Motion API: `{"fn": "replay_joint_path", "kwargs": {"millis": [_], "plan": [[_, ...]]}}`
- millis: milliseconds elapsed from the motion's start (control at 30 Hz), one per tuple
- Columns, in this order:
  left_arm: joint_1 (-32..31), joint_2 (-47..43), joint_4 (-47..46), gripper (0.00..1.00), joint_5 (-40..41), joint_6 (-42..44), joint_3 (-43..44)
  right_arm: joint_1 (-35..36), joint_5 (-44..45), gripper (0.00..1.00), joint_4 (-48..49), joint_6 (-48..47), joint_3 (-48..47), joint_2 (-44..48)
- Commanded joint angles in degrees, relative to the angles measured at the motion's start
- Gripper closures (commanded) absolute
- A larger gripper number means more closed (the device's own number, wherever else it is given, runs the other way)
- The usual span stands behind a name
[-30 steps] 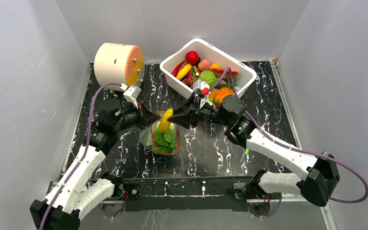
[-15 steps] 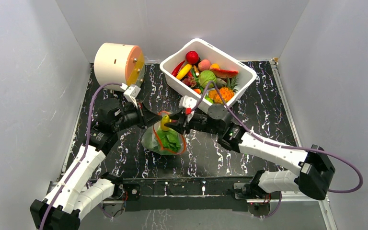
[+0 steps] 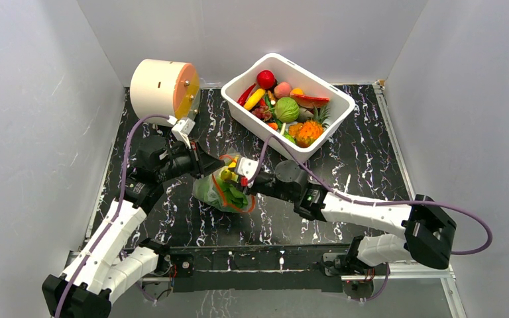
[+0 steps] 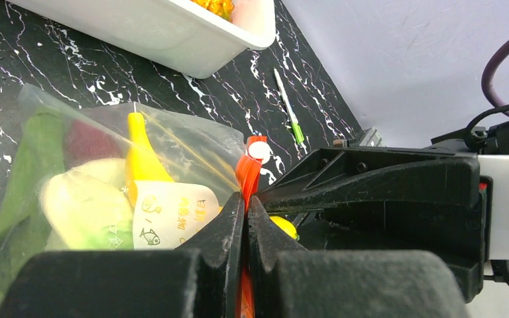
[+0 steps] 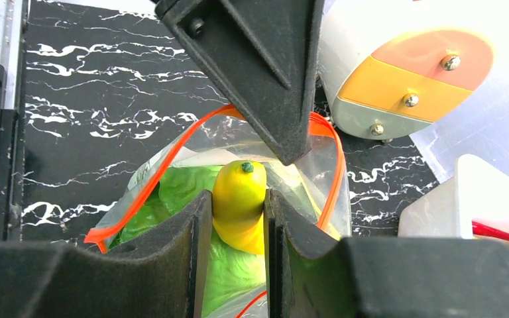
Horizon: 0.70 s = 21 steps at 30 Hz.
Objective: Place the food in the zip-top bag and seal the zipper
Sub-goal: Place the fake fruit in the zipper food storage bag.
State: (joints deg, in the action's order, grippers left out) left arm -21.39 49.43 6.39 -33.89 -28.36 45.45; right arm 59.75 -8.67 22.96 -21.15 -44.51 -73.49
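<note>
Right claw [image 5: 235,218] clamped narrow on the yellow banana [image 5: 238,189], held tip-up in the open mouth of the zip-top bag [image 5: 192,149]. Leafy greens [image 5: 172,195] already in the bag, under and around the banana. Left claw [image 4: 246,205] pinched fully shut on the zipper [image 4: 246,173] at the bag's mouth edge, holding that side up; its finger sits just across the mouth from the right claw. Through the plastic the left wrist view shows another yellow piece [image 4: 138,156], and something red behind it, too blurred to name. Bag sits mid-counter [image 3: 364,152], between the two arms. White tub [image 3: 255,122] behind it, apart from the bag, holds the remaining food: red round fruit [image 3: 266,79], green cabbage-like head [image 3: 287,108], orange piece [image 3: 308,132], red chili [image 3: 245,95], more underneath. Cream cylinder [image 3: 162,88] at back left.
</note>
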Motion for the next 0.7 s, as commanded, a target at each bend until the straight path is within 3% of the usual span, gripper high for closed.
{"fn": "replay_joint_path", "kwargs": {"millis": [0,367,567,667], "plan": [[-0.19,-0.92,-3.76,1.0,-4.35,-0.98,2.54,1.02,3.61,0.83,2.95,-5.85,2.74,1.23],[-0.15,0.18,-4.83,1.0,-5.83,-3.43,2.43,1.36,5.87,0.8,1.9,-11.55,3.2,-1.7],[-0.15,-0.2,-5.51,1.0,-5.66,-3.67,2.08,1.43,6.57,0.7,2.73,-11.29,3.68,-3.8],[-0.22,0.09,-5.55,1.0,-5.62,-3.72,1.9,1.47,6.87,0.6,0.22,-11.05,2.02,-3.83]]}}
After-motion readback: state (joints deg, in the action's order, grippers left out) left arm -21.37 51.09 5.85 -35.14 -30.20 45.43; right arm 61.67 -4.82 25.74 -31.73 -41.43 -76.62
